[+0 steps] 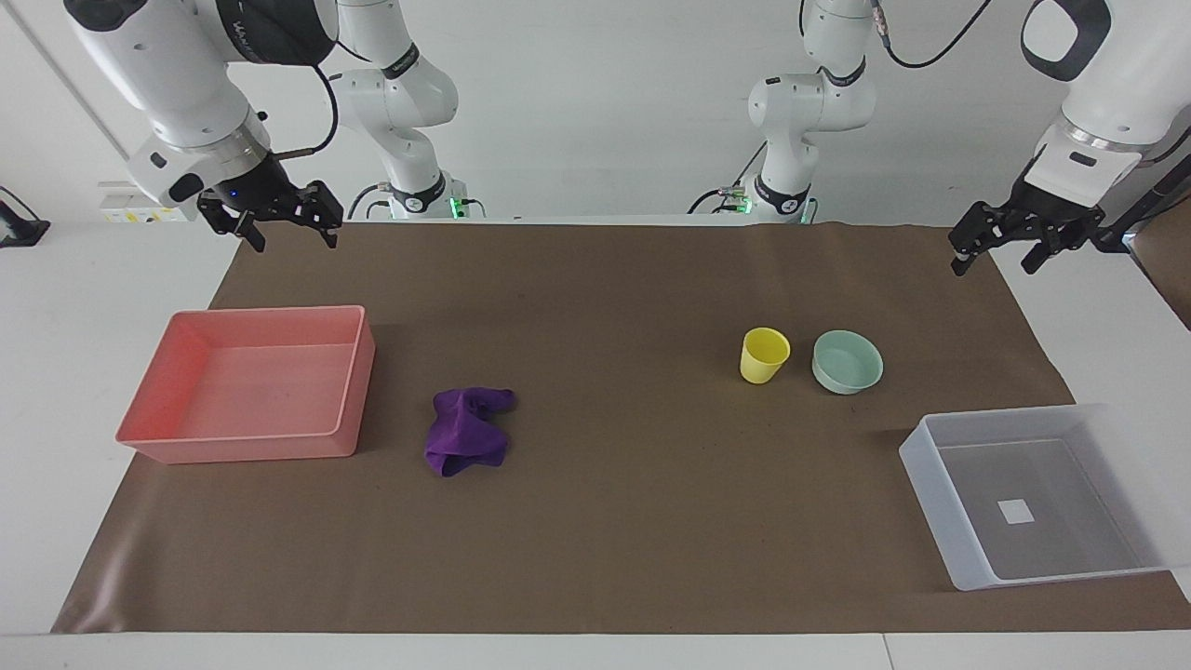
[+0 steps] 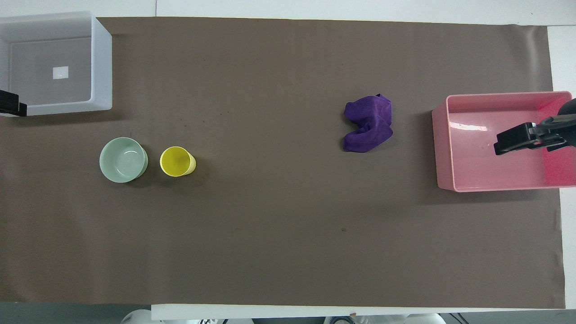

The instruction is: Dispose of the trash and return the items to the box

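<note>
Purple rag mid-tabletop: soft, light; pinch raised fold. Yellow cup, green bowl: rigid, light; grip rims. Left gripper, right gripper spread wide, empty.

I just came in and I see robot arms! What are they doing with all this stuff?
Nothing is being held yet. The left gripper and right gripper both hang open and empty in the air. The purple rag lies crumpled beside the pink tray. The yellow cup and green bowl stand side by side, not yet in the clear box.
</note>
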Tool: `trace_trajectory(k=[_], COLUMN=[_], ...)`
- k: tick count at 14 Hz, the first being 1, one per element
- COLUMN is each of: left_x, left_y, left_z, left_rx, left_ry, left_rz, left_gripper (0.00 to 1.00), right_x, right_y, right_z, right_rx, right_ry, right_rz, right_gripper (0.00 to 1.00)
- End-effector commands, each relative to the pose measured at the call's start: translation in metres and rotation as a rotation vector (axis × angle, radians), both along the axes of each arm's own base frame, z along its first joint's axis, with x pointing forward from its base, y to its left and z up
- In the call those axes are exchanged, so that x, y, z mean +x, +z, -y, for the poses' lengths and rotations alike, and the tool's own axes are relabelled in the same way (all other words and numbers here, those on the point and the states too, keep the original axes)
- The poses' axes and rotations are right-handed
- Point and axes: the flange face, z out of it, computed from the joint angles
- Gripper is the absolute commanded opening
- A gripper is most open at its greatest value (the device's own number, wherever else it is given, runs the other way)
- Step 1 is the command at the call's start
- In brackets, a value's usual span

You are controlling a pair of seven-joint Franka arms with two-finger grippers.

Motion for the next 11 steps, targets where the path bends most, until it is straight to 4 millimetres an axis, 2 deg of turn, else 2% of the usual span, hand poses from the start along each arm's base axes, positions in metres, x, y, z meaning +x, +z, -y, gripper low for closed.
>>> trace_trajectory(k=[1,2,4,6,8,11], left_x=[0.009,0.008,-0.005,-0.019,-0.027,-0.047], left_y=[-0.008,-0.010,-0.041,-0.094,-0.147,-0.230], left_z=[0.009,0.009,0.009,0.007,0.013,0.014], left_rx=[0.001,0.001,-0.006,-0.016,-0.016,-0.011], left_ry=[-0.020,-0.021,-0.015,0.017,0.023,0.017], left_rz=[-0.028,-0.029,-0.005,0.037,0.012,-0.033], left_gripper=[1.00,1.00,1.00,1.00,1.00,1.00], right_x=[-0.006,-0.006,-0.005,0.008,0.029,0.059], right_y=[-0.003,-0.003,-0.007,-0.017,-0.041,-0.095], right_z=[0.001,-0.001,-0.002,-0.025,-0.051,-0.100], right_rx=[-0.015,-0.014,-0.012,-0.007,0.000,0.000], right_ry=[0.017,0.025,0.048,0.048,0.042,0.053], right_rz=[0.009,0.009,0.012,0.056,0.080,0.102], right_gripper=[1.00,1.00,1.00,0.97,0.97,0.96])
